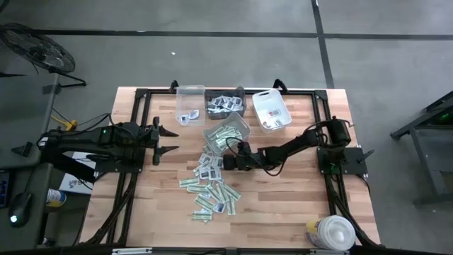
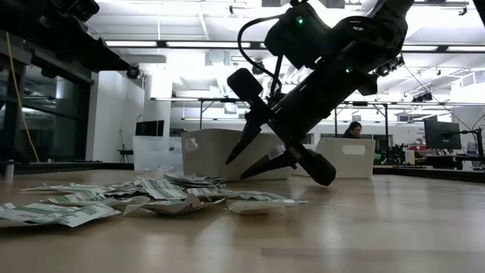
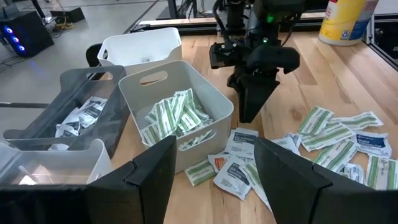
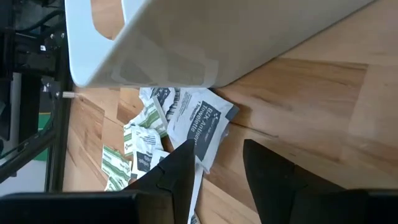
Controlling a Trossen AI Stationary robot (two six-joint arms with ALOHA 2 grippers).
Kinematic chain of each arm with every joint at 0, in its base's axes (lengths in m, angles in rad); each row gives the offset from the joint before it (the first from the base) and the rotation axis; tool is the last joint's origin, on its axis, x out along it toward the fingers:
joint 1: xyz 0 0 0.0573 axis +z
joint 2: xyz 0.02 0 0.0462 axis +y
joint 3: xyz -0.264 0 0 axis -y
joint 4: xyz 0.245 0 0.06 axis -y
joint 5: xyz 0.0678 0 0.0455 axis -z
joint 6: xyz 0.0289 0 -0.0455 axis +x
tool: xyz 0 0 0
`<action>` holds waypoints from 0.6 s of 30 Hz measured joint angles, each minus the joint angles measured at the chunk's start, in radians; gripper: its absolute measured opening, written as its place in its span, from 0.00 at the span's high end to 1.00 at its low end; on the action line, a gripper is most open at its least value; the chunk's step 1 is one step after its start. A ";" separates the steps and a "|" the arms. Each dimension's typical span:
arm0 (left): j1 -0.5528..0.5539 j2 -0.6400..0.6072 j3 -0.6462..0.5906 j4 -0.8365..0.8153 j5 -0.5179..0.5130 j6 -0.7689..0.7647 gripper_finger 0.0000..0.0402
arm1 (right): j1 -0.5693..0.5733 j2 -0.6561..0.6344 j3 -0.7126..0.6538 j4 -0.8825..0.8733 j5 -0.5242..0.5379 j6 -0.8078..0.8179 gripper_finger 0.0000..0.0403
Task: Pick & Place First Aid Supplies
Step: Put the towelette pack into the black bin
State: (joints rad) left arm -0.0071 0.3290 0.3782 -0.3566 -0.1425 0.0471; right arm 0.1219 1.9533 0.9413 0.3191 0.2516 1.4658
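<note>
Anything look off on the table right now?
The white bin holding green strips sits askew, out of line with the bin row behind it. Loose packets lie scattered in front of it, unsorted. No visible damage.

Four bins (image 1: 227, 132) stand on the table, one round tub (image 1: 330, 233), and dozens of packets (image 1: 212, 185).

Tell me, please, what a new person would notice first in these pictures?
First, the heap of first aid packets spilled over the middle of the wooden table. The right end effector reaches low over the heap's upper edge, fingers apart, beside the white bin of green-striped strips. The left end effector waits open at the table's left.
</note>
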 joint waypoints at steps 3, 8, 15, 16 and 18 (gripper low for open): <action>0.000 0.000 0.000 -0.006 0.000 0.000 0.46 | 0.000 0.000 0.000 0.000 0.000 0.000 0.68; 0.000 0.000 0.000 -0.006 0.000 0.000 0.46 | 0.000 0.000 0.000 0.000 0.000 0.002 0.68; 0.000 0.000 0.000 -0.006 0.000 0.000 0.46 | 0.000 0.016 0.003 0.005 -0.027 0.053 0.68; 0.000 0.000 0.000 -0.006 0.000 0.000 0.46 | 0.000 0.026 0.010 0.001 -0.031 0.058 0.68; 0.000 0.000 0.000 -0.006 0.000 0.000 0.46 | -0.001 0.041 0.026 -0.001 -0.039 0.062 0.68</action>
State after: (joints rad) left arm -0.0071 0.3294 0.3782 -0.3626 -0.1424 0.0467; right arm 0.1211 1.9944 0.9677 0.3180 0.2127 1.5280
